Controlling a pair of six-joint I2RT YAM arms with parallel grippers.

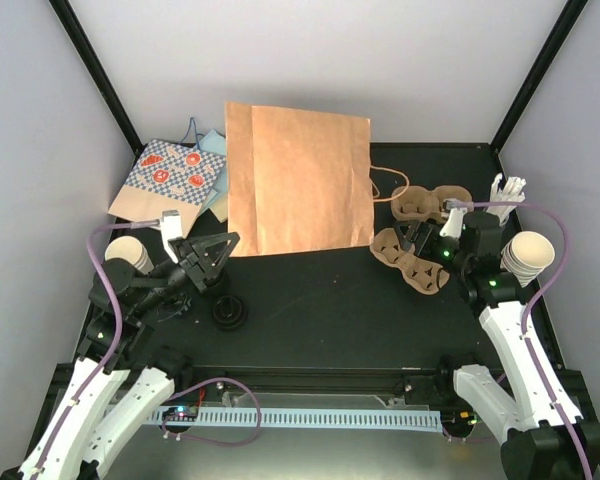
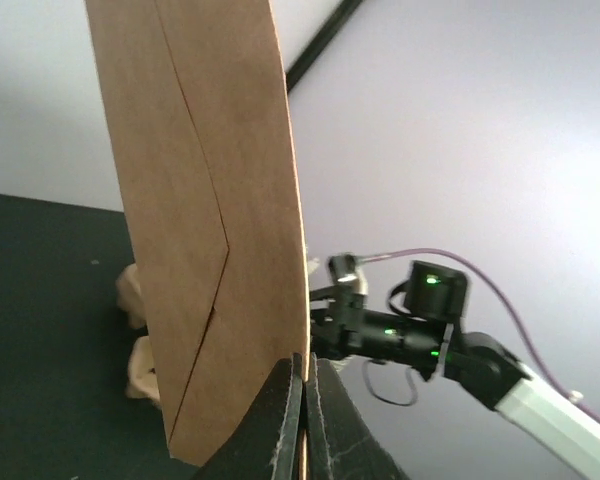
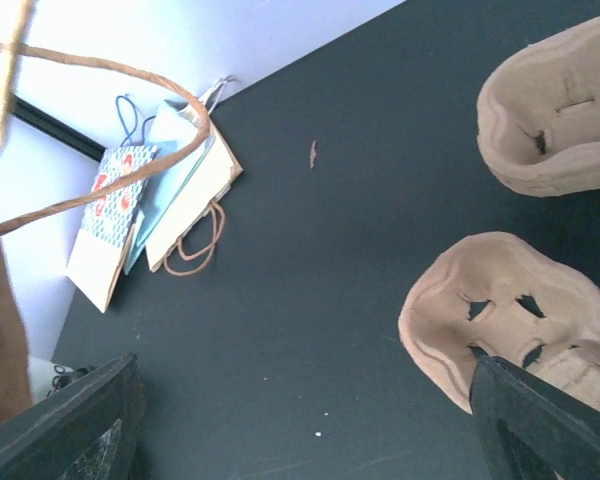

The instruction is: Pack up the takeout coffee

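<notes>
I'm reading the step in hand as bringing the right arm (image 1: pixel 495 300) to the handle side of the brown paper bag to grab it while the left arm (image 1: pixel 130 300) props it up. The left jaws are pinched together on the bag's edge near its corner. The left wrist view shows the paper sandwiched right between them, with the bag standing tall. The right jaws are spread wide with nothing in them.

Two pulp carriers sit on the right side of the tabletop (image 1: pixel 330 310), just beside the bag's handle end. The bag's handle side is the obvious target. In the right wrist view the near carrier sits off toward one finger rather than centred in the gap, partly hidden behind that finger. The far carrier (image 3: pixel 555 110) is beyond it, apart from the jaws. There's one cup stack (image 1: pixel 128 252) by the left arm and another cup stack (image 1: pixel 532 252) by the right. A black lid (image 1: pixel 228 312) lies near the left arm, well apart from the right jaws.

To do this well, I'd bring the right jaws to the bag's handle side first, then close on it. Paper is light, so I reckon it'll bend if one finger touches first. I'd also watch the bag handle (image 3: pixel 100 130) looping close to the right wrist. The left pinch should stay firm, or the bag probably flops. I can't tell whether its mouth is open.
</notes>
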